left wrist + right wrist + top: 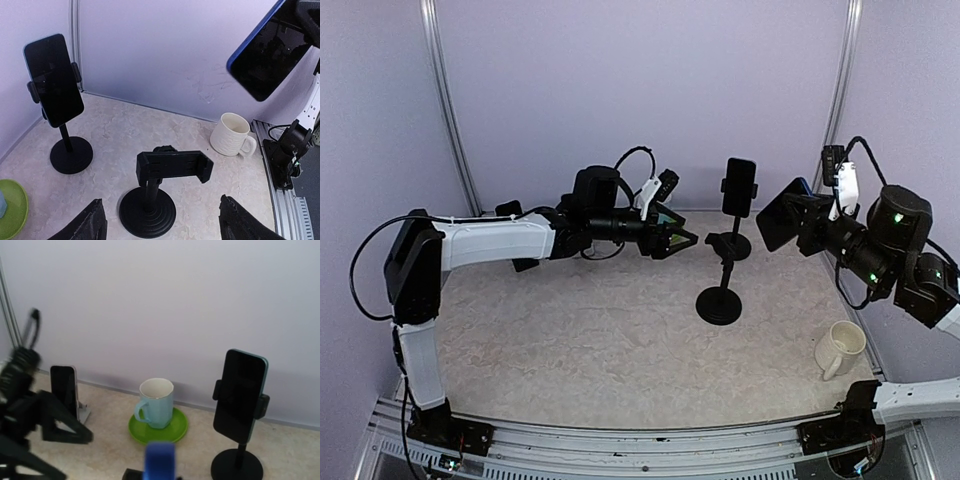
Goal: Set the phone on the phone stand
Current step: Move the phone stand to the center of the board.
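A dark phone with a blue edge (782,216) hangs above the table's right side, with my right gripper (812,222) shut on it. That phone (270,47) shows at the top right of the left wrist view, and only its blue edge (161,460) shows in the right wrist view. The empty black phone stand (720,304) stands mid-table, its clamp (174,166) turned sideways. My left gripper (162,225) hovers open just short of that stand, its fingers (90,224) spread wide with nothing between them.
A second stand (738,190) behind the empty one holds a dark phone (53,80). A white mug (840,348) sits at the front right. A light blue cup (157,403) on a green saucer (176,431) and a phone on a small silver stand (64,389) stand near the back wall.
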You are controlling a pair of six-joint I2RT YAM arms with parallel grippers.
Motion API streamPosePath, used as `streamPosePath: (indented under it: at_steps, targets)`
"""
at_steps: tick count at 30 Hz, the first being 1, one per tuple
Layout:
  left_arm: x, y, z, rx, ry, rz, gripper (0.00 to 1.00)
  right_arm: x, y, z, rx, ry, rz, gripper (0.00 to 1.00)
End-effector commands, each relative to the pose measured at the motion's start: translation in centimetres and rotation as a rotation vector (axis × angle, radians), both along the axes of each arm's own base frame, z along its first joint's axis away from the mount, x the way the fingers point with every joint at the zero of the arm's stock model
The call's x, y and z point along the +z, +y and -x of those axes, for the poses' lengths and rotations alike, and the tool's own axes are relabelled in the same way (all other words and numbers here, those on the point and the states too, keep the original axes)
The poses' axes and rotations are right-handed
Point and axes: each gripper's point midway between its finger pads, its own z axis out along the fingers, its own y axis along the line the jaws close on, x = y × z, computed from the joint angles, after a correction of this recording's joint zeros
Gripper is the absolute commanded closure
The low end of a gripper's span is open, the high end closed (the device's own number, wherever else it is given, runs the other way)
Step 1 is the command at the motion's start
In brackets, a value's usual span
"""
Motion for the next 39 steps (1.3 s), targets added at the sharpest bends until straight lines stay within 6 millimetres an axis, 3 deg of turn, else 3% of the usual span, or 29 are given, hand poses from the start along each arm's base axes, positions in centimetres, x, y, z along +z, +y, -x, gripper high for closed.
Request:
streamPosePath:
  at_steps: [1, 15, 34, 39]
  targets:
    - [-0.4, -1.2, -0.3, -0.096, 0.011, 0.0, 0.28, 1.2, -1.3, 0.7, -0.01, -0.023, -0.064, 1.0]
    - [-2.8, -3.3, -3.9, -0.076, 0.039, 0.005, 0.38, 0.3, -1.5, 1.6, 0.024, -0.003, -0.082, 1.0]
    - [-2.9, -5.2, -3.0, -0.135, 0.05, 0.046, 0.61, -0.4, -2.0, 1.7, 0.012, -0.001, -0.071, 1.0]
    - [-2.9, -5.5, -2.7, -0.142, 0.05, 0.041, 0.62, -0.6, -2.0, 1.7, 0.012, 0.001, -0.069, 1.0]
